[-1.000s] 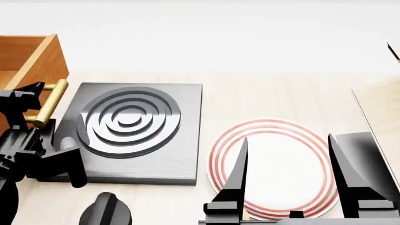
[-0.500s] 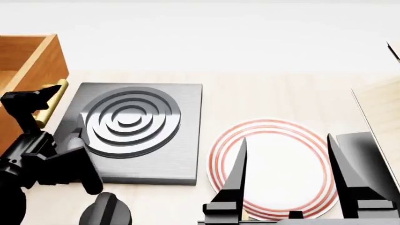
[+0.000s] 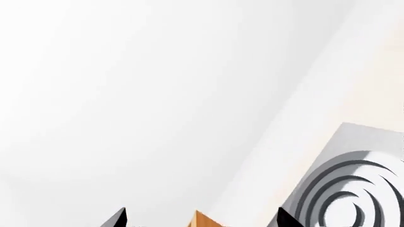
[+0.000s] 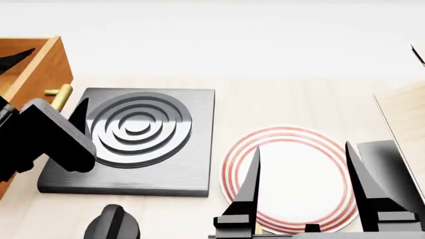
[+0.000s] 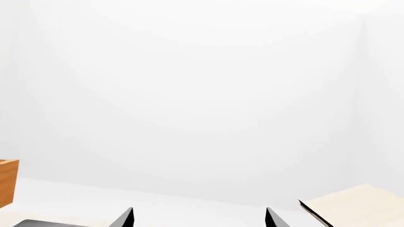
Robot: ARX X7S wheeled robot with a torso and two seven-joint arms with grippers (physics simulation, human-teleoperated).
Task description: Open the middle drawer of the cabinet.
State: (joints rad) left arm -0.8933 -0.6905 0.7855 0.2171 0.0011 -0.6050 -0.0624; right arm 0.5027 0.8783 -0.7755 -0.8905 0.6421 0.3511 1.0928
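My left fingers [image 3: 120, 216] are spread, gripping nothing, with the middle drawer [image 4: 37, 67] pulled out beside them, so I'd clear its handle [image 4: 59, 94] gently without nudging.

The left arm [image 4: 47, 139] reaches in at the head view's left edge, its black wrist angled upward. The left gripper [image 3: 198, 218] has its fingertips spread apart. The right gripper [image 4: 302, 169] points forward, fingers wide apart.
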